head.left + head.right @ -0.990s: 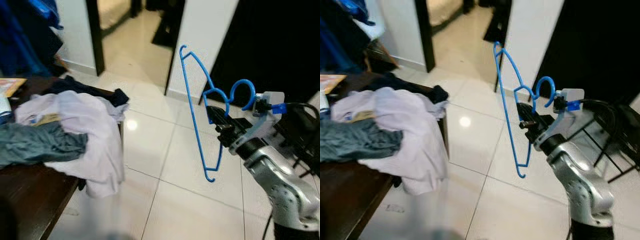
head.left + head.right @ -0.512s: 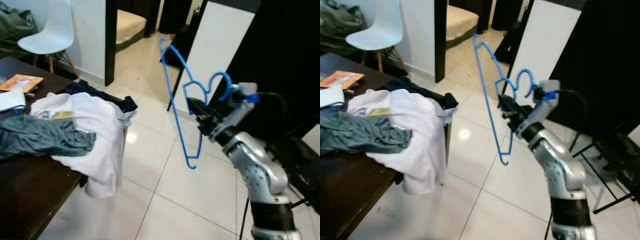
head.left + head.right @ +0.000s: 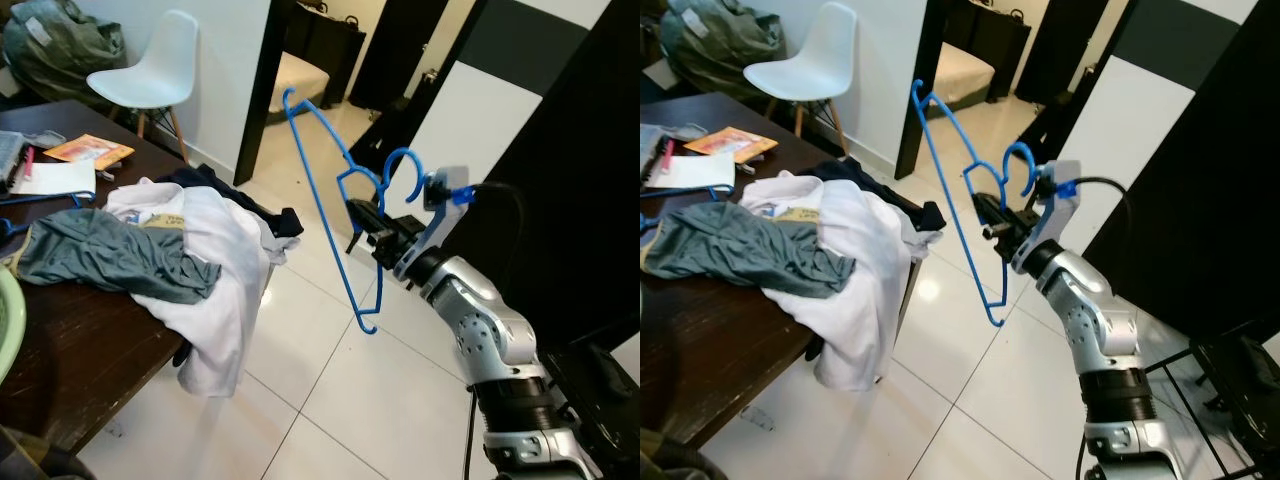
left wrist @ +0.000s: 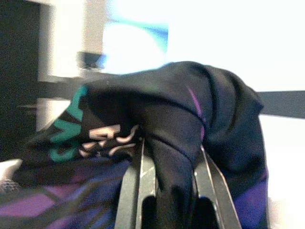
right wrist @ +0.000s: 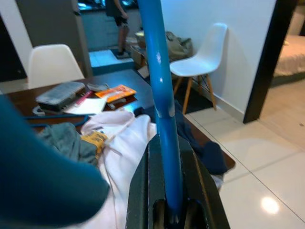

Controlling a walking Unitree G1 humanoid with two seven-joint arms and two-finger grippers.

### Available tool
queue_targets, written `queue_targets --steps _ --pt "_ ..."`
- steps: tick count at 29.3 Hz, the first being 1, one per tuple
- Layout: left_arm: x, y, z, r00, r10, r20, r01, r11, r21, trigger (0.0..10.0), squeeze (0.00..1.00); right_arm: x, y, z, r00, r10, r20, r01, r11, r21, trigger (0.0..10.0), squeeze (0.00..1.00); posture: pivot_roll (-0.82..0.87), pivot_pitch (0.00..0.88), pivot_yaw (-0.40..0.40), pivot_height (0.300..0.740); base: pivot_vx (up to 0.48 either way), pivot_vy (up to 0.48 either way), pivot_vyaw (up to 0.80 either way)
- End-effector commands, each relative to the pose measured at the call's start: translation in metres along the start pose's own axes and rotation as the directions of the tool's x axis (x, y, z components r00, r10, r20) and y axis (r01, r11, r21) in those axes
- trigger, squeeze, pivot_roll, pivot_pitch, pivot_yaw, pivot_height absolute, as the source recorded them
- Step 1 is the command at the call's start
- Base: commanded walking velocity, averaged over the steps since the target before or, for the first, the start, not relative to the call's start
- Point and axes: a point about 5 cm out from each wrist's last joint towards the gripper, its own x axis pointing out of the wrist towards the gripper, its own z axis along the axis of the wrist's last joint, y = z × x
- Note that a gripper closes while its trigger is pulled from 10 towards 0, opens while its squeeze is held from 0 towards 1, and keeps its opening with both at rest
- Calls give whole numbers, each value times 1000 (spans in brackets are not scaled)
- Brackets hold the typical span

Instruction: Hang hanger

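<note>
A blue plastic hanger (image 3: 327, 205) is held up in the air over the white floor tiles, its hook (image 3: 402, 172) curling by my wrist. My right gripper (image 3: 366, 225) is shut on the hanger near its neck, arm stretched forward. In the right wrist view the blue bar (image 5: 161, 105) runs between the two black fingers (image 5: 144, 183). In the left wrist view my left gripper (image 4: 169, 191) is shut on a dark garment (image 4: 162, 124) with teal and purple print, draped over the fingers.
A dark wooden table (image 3: 70, 340) at the left carries a heap of white, grey and dark clothes (image 3: 170, 250), papers and an orange booklet (image 3: 90, 150). A white chair (image 3: 150, 75) stands behind it. An open doorway (image 3: 320, 60) and dark panels are ahead.
The camera has risen and swung, bringing the chair and more of the table into sight. My right arm still holds the hanger, which now sits higher and further left in the picture.
</note>
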Motion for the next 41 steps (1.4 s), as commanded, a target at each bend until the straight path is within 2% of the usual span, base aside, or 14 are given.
queue_targets --steps 1,4,8,16,18,27,33,34,35,36,37,39,40,41 --pt "-2 -28 17 981 -178 77 182 982 -58 0 0 -3 -7 4 999 -27 25 28 999 -17 10000 0 226 0 -234 740 0 0 0" --pt "-2 -28 21 977 -201 74 206 976 -67 0 0 -3 -9 3 999 -32 29 32 999 -17 10000 0 230 0 -232 740 0 0 0" --pt "-1 -10 31 981 -192 -1 192 981 23 0 0 -2 -12 -2 999 -37 30 37 999 -10 10000 0 280 0 -236 740 0 0 0" --pt "-8 4 25 988 -123 -99 131 988 83 0 0 5 -13 -6 1000 -23 15 23 1000 -18 10000 0 310 0 -242 740 0 0 400" --pt "-12 8 21 984 -95 -150 116 983 142 0 0 8 -13 -8 1000 -15 19 15 1000 -5 10000 0 324 0 -243 740 0 0 800" --pt "-7 5 25 982 -105 -157 139 965 224 0 0 12 -12 -12 999 -28 42 27 1000 15 10000 0 323 0 -215 740 0 0 800" --pt "-10 -4 4 958 -143 -249 187 968 165 0 0 10 -13 -13 998 -42 52 42 999 18 10000 0 311 0 -204 740 0 0 400" --pt "-20 -13 -27 905 -185 -384 242 965 103 1373 0 9 -15 -15 998 -48 48 47 999 16 10000 0 305 0 -199 740 0 0 0" --pt "-30 -19 -48 854 -212 -476 271 961 59 1373 0 9 -16 -15 998 -52 46 51 999 14 10000 0 304 0 -199 740 0 0 0" --pt "-44 -24 -73 784 -216 -582 291 956 36 4667 0 8 -17 -16 997 -57 42 56 998 12 10000 0 292 0 -196 740 0 0 0" --pt "-44 -24 -73 784 -216 -582 291 956 36 4667 0 8 -17 -16 997 -57 42 56 998 12 10000 0 292 0 -196 740 0 0 0" --pt "-69 -30 -112 674 -194 -713 301 953 25 10000 0 7 -19 -16 997 -62 41 61 998 9 10000 0 282 0 -196 740 0 0 0" --pt "-69 -30 -112 674 -194 -713 301 953 25 10000 0 7 -19 -16 997 -62 41 61 998 9 10000 0 282 0 -196 740 0 0 0" --pt "-83 -35 -136 624 -178 -761 285 958 9 10000 0 6 -20 -16 997 -63 43 63 998 5 10000 0 266 0 -194 740 0 0 0"
